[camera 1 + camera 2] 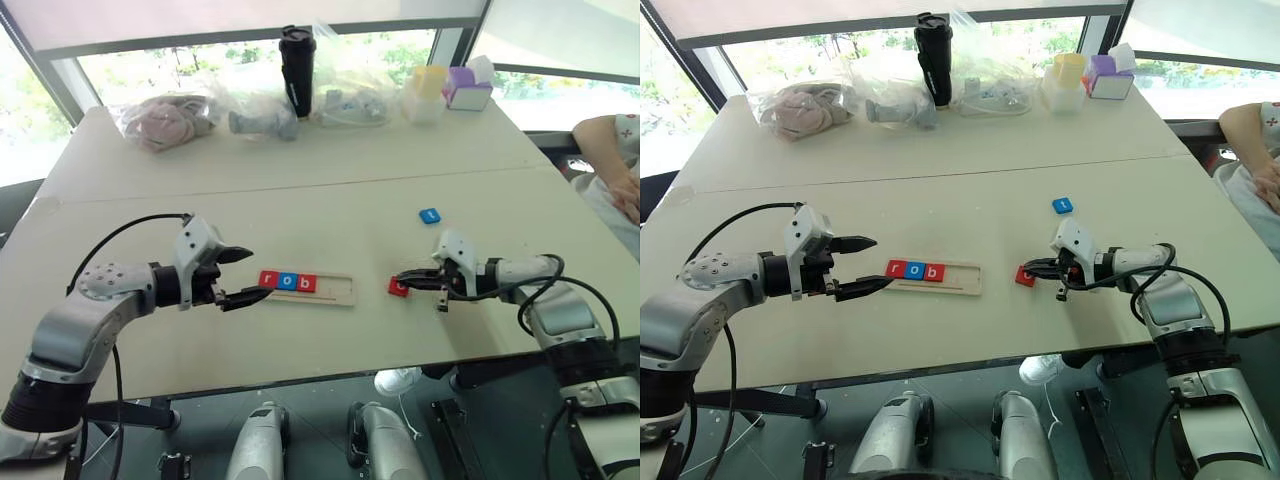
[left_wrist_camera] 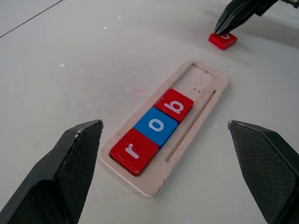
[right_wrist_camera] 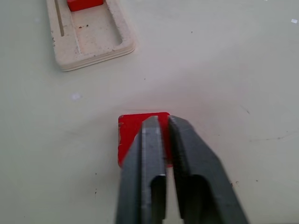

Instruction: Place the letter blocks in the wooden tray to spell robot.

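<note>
While left gripper (image 1: pixel 240 277) gapes wide beside wooden tray (image 1: pixel 340 290), right gripper (image 3: pixel 161 123) pinched together atop red block (image 3: pixel 133 128).

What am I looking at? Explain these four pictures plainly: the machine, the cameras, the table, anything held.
This is a two-armed humanoid robot. Two pictures come from cameras in its head, looking down over its arms. The other two come from its wrists, looking along each tool's fingers. On the table lies a wooden tray holding three tiles that read r, o, b. A red tile and a blue tile lie loose. The left tool hangs open by the tray, holding nothing. The right tool is shut, tips on the red tile; whether it grips it is unclear.
</note>
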{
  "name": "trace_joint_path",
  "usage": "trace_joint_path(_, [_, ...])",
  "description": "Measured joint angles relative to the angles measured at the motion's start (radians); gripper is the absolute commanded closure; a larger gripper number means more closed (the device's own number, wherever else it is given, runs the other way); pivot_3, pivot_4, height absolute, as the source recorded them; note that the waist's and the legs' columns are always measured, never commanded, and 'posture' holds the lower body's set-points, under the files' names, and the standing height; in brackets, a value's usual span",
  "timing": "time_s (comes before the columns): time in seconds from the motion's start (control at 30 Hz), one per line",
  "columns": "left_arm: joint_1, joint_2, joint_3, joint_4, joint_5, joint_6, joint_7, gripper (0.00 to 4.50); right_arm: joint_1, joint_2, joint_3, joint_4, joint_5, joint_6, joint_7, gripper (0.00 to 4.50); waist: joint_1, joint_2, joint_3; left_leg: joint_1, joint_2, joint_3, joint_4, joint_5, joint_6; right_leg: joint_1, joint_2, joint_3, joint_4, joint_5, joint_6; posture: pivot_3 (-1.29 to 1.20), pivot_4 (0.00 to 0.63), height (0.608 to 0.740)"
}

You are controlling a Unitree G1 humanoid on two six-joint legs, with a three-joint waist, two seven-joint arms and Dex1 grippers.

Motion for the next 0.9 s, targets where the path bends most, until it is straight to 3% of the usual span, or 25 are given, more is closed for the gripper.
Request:
trace_joint_path(0.2, [0.002,-0.001,0.000,0.002,0.008,-0.008,-0.001,0.00,0.000,0.000,-0.001,0.002,-0.004,0.000,-0.013,4.43,0.000,0.000,0.000,0.000,0.000,0.000,0.001,0.000,0.000,0.000,0.000,0.000,0.001,0.000,0.000,0.00,0.150,0.740])
trace_joint_path(0.23, [0.002,-0.002,0.000,0.005,0.008,-0.012,-0.001,0.00,0.000,0.000,-0.003,0.002,-0.004,0.001,-0.020,4.19,0.000,0.000,0.000,0.000,0.000,0.000,0.001,0.000,0.000,0.000,0.000,0.000,0.001,0.000,0.000,0.00,0.150,0.740])
trace_joint_path(0.3, [0.002,-0.004,0.000,0.012,0.009,-0.020,-0.002,0.00,-0.001,0.005,-0.011,0.007,-0.004,0.001,-0.041,3.54,0.000,0.000,0.000,0.000,0.000,0.000,0.001,0.000,0.000,0.000,0.000,0.000,0.001,0.000,0.000,0.00,0.150,0.740])
trace_joint_path(0.47, [0.002,-0.005,-0.001,0.018,0.010,-0.023,-0.002,0.00,-0.017,0.012,-0.042,0.021,0.007,0.007,-0.062,0.98,0.000,0.000,0.000,0.000,0.000,0.000,0.001,0.000,0.000,0.000,0.000,0.001,0.001,0.000,0.000,0.00,0.150,0.740])
trace_joint_path(0.9, [0.002,-0.005,-0.001,0.020,0.017,-0.026,-0.003,0.00,0.050,-0.022,-0.033,-0.090,0.042,0.084,0.000,0.98,0.000,0.000,0.000,0.000,0.000,0.000,0.001,0.000,0.000,0.000,0.000,0.001,0.001,0.000,0.000,0.00,0.150,0.740])
